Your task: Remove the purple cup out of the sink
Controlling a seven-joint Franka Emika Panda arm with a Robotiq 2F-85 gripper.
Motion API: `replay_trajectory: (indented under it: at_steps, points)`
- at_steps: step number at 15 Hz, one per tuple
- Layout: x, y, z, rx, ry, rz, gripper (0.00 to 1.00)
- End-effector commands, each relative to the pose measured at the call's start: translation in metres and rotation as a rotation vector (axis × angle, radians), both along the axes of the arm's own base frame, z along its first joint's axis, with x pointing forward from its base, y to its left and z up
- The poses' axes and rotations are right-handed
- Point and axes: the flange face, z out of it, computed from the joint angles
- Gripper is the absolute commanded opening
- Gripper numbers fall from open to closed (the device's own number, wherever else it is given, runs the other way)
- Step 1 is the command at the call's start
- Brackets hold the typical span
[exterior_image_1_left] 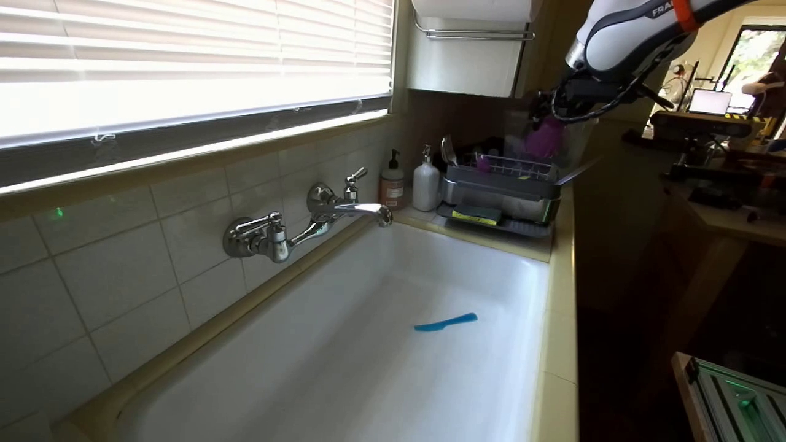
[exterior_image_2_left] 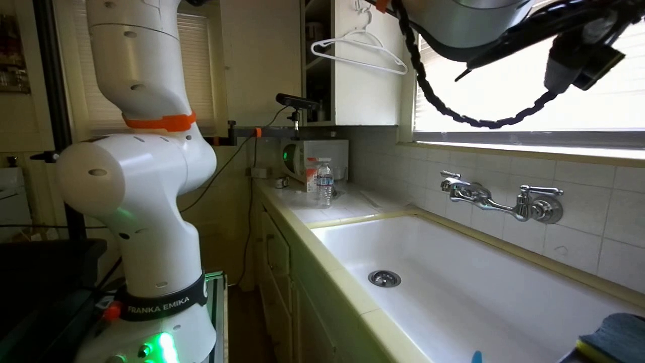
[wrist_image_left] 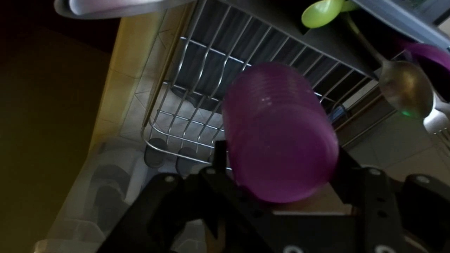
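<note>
1. Gripper (wrist_image_left: 282,165) closed on the purple cup (wrist_image_left: 279,140): in the wrist view a dark finger sits at either side, the cup held between.
2. That cup is out of the sink (exterior_image_1_left: 368,368), up over the dish rack (exterior_image_1_left: 500,182) past the sink's far end in an exterior view; whether it touches the rack I can't tell.
3. Over it the white arm (exterior_image_1_left: 626,42) angles down from the upper right.
4. Down in the sink I see a blue knife (exterior_image_1_left: 446,322) lying flat and, in an exterior view, a round metal drain (exterior_image_2_left: 384,278).
5. Chrome faucet (exterior_image_1_left: 362,210) and taps (exterior_image_1_left: 278,237) stick out from the tiled wall (exterior_image_1_left: 116,282).
6. A brown pump bottle (exterior_image_1_left: 392,187) and a white pump bottle (exterior_image_1_left: 425,186) stand upright beside the rack, a sponge (exterior_image_1_left: 477,214) at its front.
7. Near the cup in the wrist view, a green spoon (wrist_image_left: 320,15) and a metal spoon (wrist_image_left: 404,89) show, with another purple piece (wrist_image_left: 430,56) cut off at the edge.
</note>
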Motion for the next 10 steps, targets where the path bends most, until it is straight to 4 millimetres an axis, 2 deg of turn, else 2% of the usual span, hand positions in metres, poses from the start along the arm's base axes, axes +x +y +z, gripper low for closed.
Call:
replay_trajectory:
  at_steps: [1, 10]
  points:
    - [0.01, -0.021, -0.01, 0.013, -0.002, -0.026, 0.44]
    - [0.031, -0.058, -0.04, 0.104, 0.016, -0.023, 0.44]
